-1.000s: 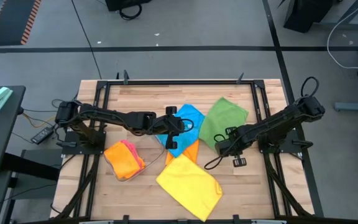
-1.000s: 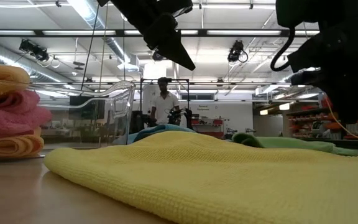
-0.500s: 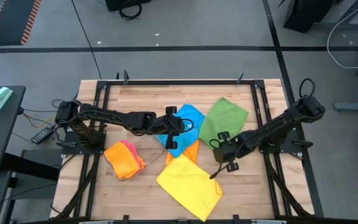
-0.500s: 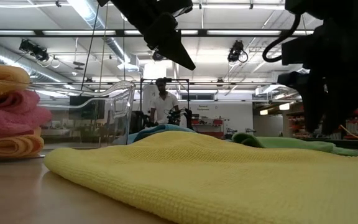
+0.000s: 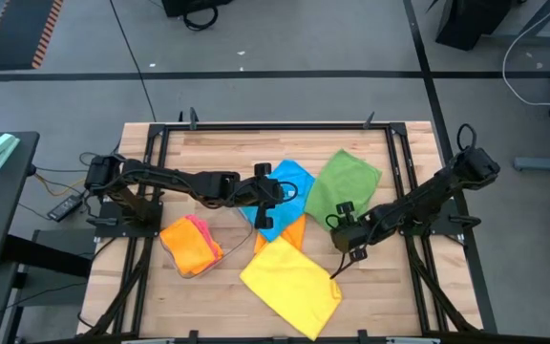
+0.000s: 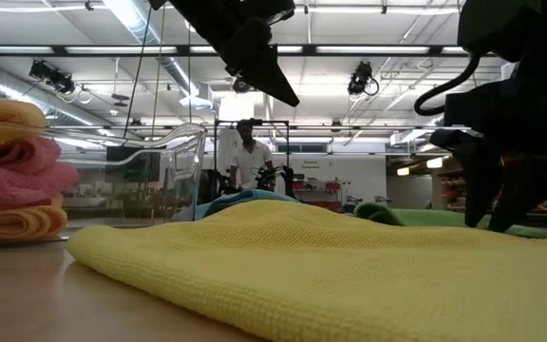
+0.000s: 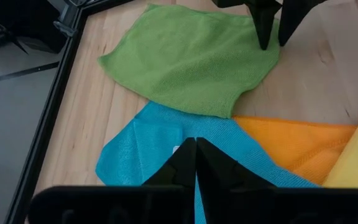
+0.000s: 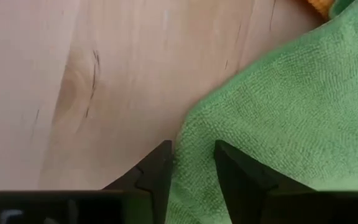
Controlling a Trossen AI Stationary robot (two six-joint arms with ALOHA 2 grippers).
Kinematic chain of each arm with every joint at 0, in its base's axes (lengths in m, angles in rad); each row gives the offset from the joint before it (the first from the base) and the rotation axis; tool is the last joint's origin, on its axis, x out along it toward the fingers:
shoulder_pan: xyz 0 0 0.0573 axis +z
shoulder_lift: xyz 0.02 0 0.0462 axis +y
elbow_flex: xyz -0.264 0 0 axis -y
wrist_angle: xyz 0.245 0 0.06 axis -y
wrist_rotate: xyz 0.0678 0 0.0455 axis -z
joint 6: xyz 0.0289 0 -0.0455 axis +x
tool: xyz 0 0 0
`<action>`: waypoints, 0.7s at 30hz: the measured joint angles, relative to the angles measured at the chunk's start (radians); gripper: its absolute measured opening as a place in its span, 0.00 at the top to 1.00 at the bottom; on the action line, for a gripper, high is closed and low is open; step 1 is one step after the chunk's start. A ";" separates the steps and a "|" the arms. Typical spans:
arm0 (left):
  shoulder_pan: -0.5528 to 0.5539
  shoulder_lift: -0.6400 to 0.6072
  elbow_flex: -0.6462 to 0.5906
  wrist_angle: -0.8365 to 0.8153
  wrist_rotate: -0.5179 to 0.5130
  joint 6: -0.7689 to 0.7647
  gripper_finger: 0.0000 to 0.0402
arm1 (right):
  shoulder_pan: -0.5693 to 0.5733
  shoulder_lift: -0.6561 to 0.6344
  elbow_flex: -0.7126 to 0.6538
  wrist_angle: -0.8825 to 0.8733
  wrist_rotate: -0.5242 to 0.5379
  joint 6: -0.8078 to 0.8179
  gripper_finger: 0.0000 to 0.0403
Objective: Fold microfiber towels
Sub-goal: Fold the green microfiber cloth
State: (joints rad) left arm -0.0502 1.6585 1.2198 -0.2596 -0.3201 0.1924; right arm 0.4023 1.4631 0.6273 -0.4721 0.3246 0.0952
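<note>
Over the wooden tabletop, right end effector tilted down, fingers spread astride green towel corner; left end effector pressed together above blue towel.

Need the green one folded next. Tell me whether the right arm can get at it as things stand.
Probably yes. The right gripper already sits at the green towel's near corner, fingers apart astride its edge, with only bare table beside it and nothing lying on top.
</note>
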 joint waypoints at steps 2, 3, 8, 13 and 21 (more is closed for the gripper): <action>0.000 0.000 0.000 0.000 0.000 0.001 0.94 | 0.000 0.000 0.000 0.000 0.001 -0.009 0.73; 0.000 0.000 0.000 0.000 0.000 0.001 0.94 | 0.000 0.000 0.000 0.000 0.001 -0.014 0.75; 0.000 0.000 0.000 0.000 0.000 0.001 0.94 | -0.006 0.000 0.000 0.000 0.000 -0.020 0.89; 0.000 0.000 0.000 0.000 0.000 0.001 0.96 | -0.025 0.000 0.000 0.000 -0.029 0.027 0.98; 0.000 0.000 0.000 0.001 0.000 0.001 0.94 | -0.054 0.000 0.026 -0.060 -0.057 0.036 0.99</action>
State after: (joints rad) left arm -0.0502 1.6588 1.2198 -0.2588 -0.3202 0.1936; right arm 0.3484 1.4635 0.6533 -0.5325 0.2676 0.1309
